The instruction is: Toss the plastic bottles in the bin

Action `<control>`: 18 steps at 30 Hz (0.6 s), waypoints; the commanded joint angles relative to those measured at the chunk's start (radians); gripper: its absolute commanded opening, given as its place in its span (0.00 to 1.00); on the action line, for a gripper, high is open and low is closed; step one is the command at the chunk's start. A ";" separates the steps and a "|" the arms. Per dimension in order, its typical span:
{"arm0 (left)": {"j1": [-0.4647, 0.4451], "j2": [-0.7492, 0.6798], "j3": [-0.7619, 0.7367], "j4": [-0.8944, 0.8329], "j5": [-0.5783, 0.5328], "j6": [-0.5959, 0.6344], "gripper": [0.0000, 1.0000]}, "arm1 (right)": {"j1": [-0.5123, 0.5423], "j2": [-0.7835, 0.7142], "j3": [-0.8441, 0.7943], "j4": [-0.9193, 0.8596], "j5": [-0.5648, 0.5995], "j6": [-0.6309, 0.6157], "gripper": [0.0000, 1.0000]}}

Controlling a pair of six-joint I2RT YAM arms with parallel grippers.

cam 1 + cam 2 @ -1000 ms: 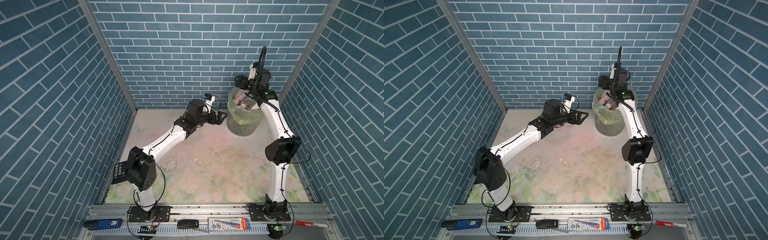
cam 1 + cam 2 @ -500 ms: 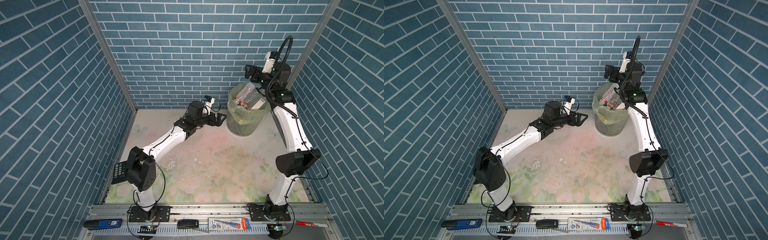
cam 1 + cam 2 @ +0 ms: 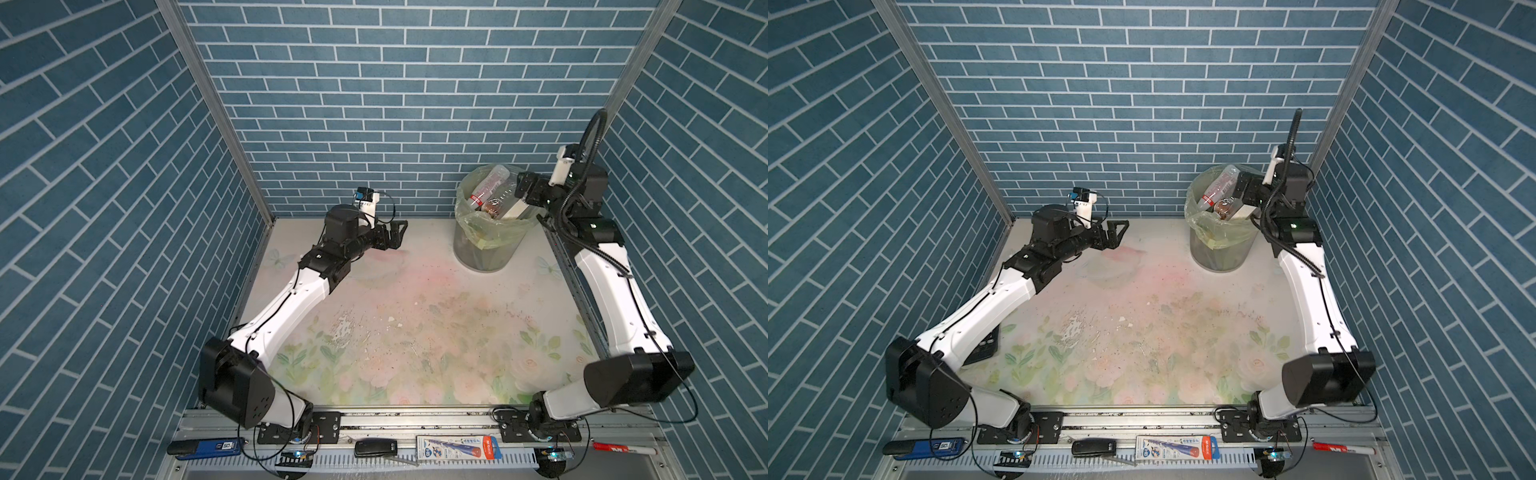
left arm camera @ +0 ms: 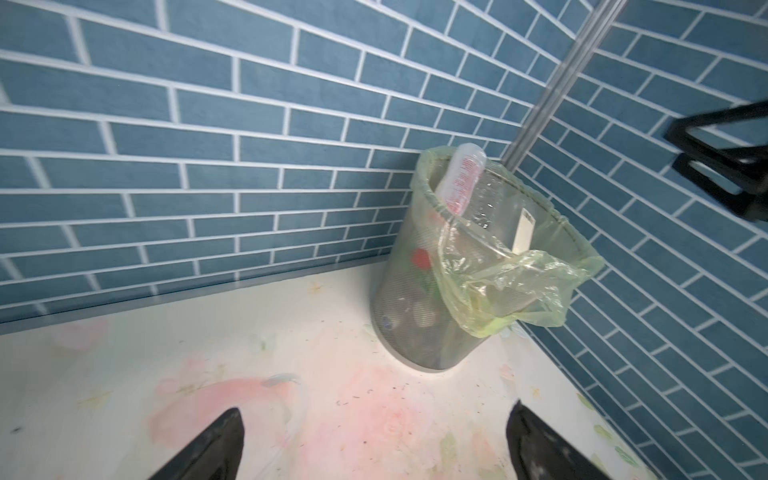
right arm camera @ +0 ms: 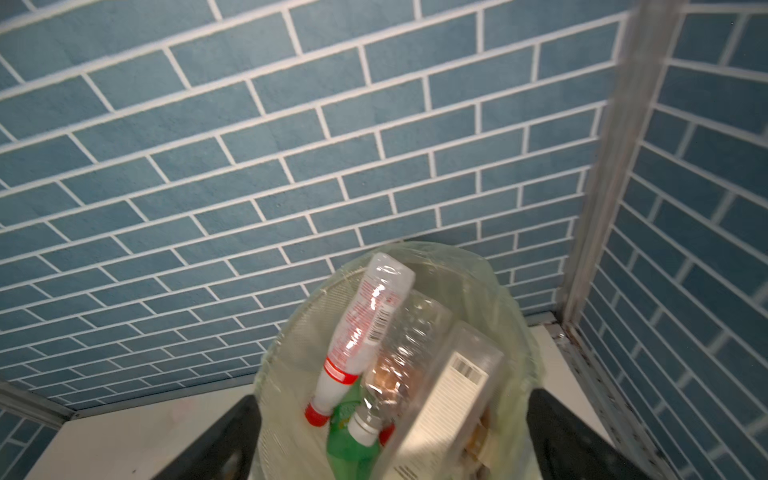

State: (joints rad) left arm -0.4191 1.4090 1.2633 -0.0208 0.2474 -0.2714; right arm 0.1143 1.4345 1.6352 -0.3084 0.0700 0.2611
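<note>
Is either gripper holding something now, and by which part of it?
Nothing is held. The left gripper is open and empty. The right gripper is open too, near the bin, and the plastic bottles lie inside it.

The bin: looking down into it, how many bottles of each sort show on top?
clear bottle with red label: 1
unlabelled clear bottle: 1
green bottle: 1
Total: 3 clearly seen; more beneath are mostly hidden.
</note>
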 commanded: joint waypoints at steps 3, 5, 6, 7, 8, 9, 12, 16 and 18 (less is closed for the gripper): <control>0.068 -0.121 -0.118 -0.063 -0.124 0.101 0.99 | -0.021 -0.164 -0.270 0.043 0.154 -0.071 0.99; 0.114 -0.151 -0.158 -0.101 -0.164 0.097 0.99 | -0.027 -0.203 -0.364 0.055 0.207 -0.063 0.99; 0.146 -0.161 -0.170 -0.133 -0.176 0.093 0.99 | -0.030 -0.223 -0.419 0.062 0.225 -0.056 0.99; 0.171 -0.170 -0.183 -0.156 -0.185 0.096 0.99 | -0.031 -0.239 -0.464 0.067 0.239 -0.050 0.99; 0.196 -0.181 -0.203 -0.174 -0.215 0.109 0.99 | -0.032 -0.253 -0.512 0.075 0.255 -0.040 0.99; 0.214 -0.194 -0.231 -0.180 -0.264 0.116 0.99 | -0.034 -0.263 -0.559 0.084 0.272 -0.030 0.99; 0.253 -0.221 -0.333 -0.126 -0.400 0.138 0.99 | -0.034 -0.275 -0.671 0.115 0.317 0.006 0.99; 0.261 -0.204 -0.509 0.082 -0.537 0.251 0.99 | -0.033 -0.266 -0.806 0.194 0.332 0.052 0.99; 0.270 -0.166 -0.541 0.129 -0.597 0.266 0.99 | -0.034 -0.267 -0.892 0.280 0.304 0.073 0.99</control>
State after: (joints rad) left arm -0.1600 1.2091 0.7616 -0.0120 -0.2089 -0.0872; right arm 0.0837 1.1847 0.8280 -0.1562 0.3542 0.2810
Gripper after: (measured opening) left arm 0.994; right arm 0.993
